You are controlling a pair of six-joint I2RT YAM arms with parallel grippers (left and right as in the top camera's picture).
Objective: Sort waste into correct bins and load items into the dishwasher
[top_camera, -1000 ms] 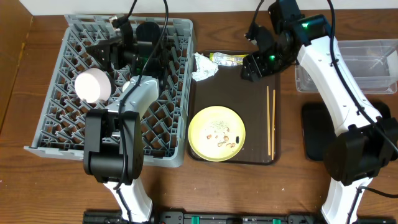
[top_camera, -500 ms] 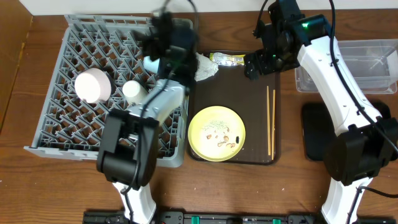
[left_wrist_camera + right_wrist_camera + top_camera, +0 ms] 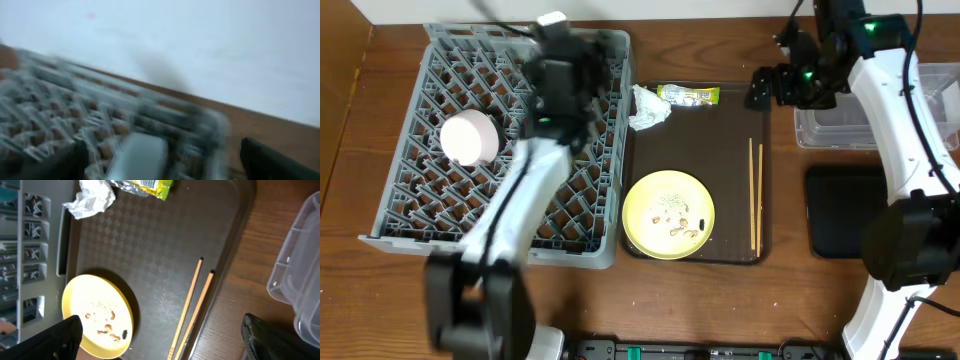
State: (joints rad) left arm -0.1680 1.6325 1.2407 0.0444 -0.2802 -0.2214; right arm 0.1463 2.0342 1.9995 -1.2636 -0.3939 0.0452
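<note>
The right gripper's (image 3: 161, 328) black fingers (image 3: 59, 341) are spread wide, grasping nothing, over the diamond-textured brown tray (image 3: 720, 130). The left gripper's (image 3: 160, 161) blurred fingers (image 3: 54, 163) also look spread, above the grey lattice dish rack (image 3: 430, 200) at the tray's 9 o'clock. On the tray lie thin wooden chopsticks (image 3: 756, 195) at 3, a round pale-yellow plate (image 3: 650, 225) with crumbly scraps (image 3: 678, 222) at 7, a crumpled white napkin (image 3: 648, 106) at 11, and a glossy yellow-green wrapper (image 3: 688, 95) at 12, its print unreadable. A pinkish-white bowl (image 3: 470, 138) sits in the rack. A clear tub (image 3: 830, 130) stands at the tray's 2, a shallow black tray (image 3: 840, 215) at 4.

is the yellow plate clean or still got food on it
Not clean: pale and brown food scraps lie on the yellow plate, in overhead and right wrist views.
</note>
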